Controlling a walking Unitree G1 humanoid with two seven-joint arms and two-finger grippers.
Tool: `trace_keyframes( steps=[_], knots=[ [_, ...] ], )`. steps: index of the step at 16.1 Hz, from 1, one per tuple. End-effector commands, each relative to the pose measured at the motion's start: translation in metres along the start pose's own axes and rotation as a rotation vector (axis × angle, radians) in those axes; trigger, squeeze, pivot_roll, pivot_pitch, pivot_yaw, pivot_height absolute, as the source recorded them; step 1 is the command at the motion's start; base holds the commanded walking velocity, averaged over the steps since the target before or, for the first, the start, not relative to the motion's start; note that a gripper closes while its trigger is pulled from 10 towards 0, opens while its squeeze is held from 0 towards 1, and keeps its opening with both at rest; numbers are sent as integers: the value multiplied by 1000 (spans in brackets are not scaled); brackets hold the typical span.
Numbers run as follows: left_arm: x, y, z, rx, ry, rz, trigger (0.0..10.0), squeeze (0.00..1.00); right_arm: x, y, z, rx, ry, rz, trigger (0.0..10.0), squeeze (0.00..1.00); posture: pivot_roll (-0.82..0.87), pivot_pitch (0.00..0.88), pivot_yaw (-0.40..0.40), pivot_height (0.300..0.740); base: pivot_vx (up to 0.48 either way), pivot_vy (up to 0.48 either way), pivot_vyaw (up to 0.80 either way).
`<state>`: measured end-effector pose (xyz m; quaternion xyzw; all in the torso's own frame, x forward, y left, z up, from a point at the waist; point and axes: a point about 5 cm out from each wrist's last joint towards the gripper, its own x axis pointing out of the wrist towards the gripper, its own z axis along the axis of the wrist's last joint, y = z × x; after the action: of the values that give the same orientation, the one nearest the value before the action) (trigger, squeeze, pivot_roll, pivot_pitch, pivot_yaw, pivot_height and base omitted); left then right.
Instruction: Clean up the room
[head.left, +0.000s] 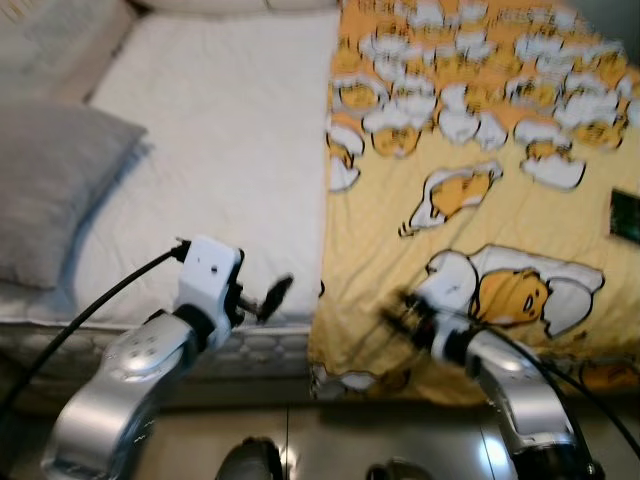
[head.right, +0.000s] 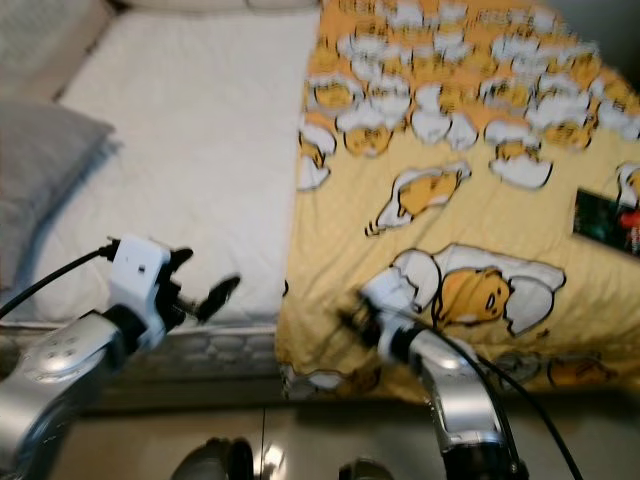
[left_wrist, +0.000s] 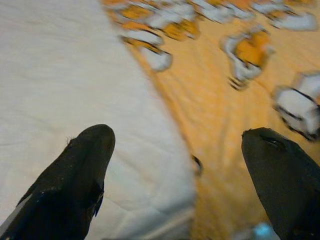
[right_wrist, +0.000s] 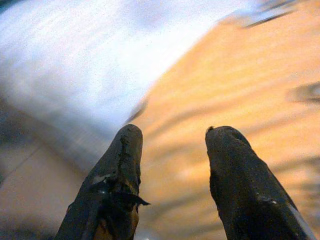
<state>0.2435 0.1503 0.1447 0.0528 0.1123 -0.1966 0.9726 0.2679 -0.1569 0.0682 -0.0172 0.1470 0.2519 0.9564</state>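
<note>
You see the head views with some blur, and the right wrist view is smeared, so small details there are hard to read. A dark object lies on the blanket near the right edge of the picture; it is cut off and too blurred for you to tell what it is. At the bottom edge two dark rounded shapes sit on the shiny floor, only partly in the picture.

Your left gripper hangs over the near edge of the bed, just where the white sheet meets the yellow blanket. Its two black fingers stand wide apart and hold nothing. Your right gripper is over the near part of the blanket, close to its hanging edge. Its fingers are apart, less wide than the left ones, and nothing is between them; you cannot tell if the tips touch the cloth.

The blanket is yellow with white and orange cartoon egg figures. It covers the right half of the bed and hangs over the near side toward the floor. The left half shows the bare white sheet, and a grey pillow lies at its left edge.
</note>
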Motion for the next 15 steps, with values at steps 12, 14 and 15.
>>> trace_keyframes(
  steps=[12,14,15],
  knots=[
    [16,16,-3,34,-65,247,10000,0,-21,12,16,62,-51,-297,10000,0,-55,0,10,740,0,-480,0],
    [16,16,-4,29,-73,259,10000,0,-22,13,17,45,-46,-292,10000,0,-56,0,4,740,0,-480,0],
    [16,16,-5,25,-76,264,10000,0,-22,12,16,49,-42,-294,10000,0,-57,0,0,740,0,-480,0]
  ],
)
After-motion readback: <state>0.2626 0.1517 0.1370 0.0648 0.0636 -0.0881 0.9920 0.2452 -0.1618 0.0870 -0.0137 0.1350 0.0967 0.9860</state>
